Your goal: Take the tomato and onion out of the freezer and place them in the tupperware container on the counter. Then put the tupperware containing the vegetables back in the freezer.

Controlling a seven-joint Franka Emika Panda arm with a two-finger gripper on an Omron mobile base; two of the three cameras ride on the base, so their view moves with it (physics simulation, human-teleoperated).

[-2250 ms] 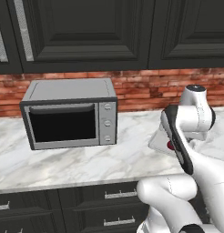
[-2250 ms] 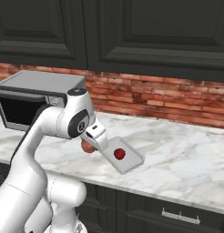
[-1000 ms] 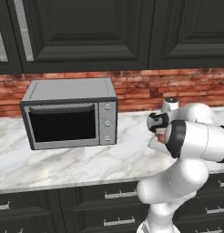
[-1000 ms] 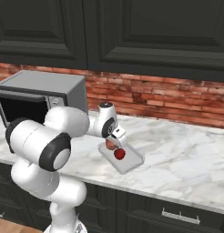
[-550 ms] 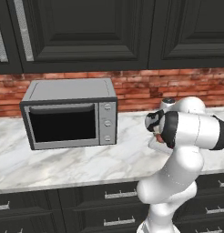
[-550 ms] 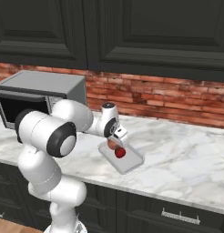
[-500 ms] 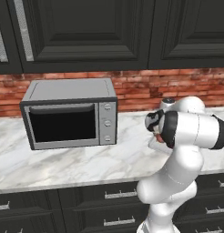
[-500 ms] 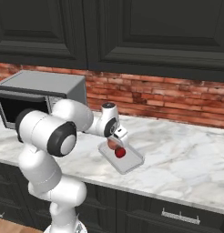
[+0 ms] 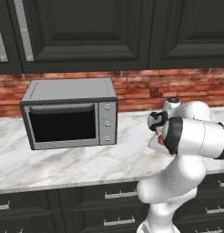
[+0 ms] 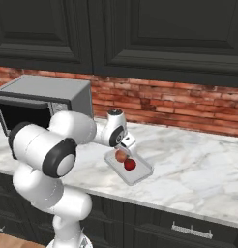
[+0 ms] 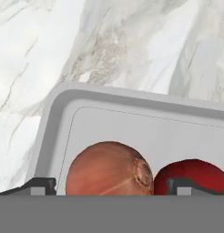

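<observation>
Hovering just over the tupperware container (image 10: 140, 177), the pincer (image 11: 111, 185) stands spread wide, gripping nothing. Onion (image 10: 121, 155) and tomato (image 10: 130, 164) lie side by side inside the container, touching. A silver microwave (image 9: 70, 112) stands well apart on the marble desk (image 10: 198, 169). The container's long axis runs diagonally toward the desk's front edge.

Orange-brown onion (image 11: 109, 169) and glossy red tomato (image 11: 193, 175) side by side, touching, inside shallow pale grey tupperware container (image 11: 132, 116), container flat on veined white marble counter (image 10: 198, 169)
</observation>
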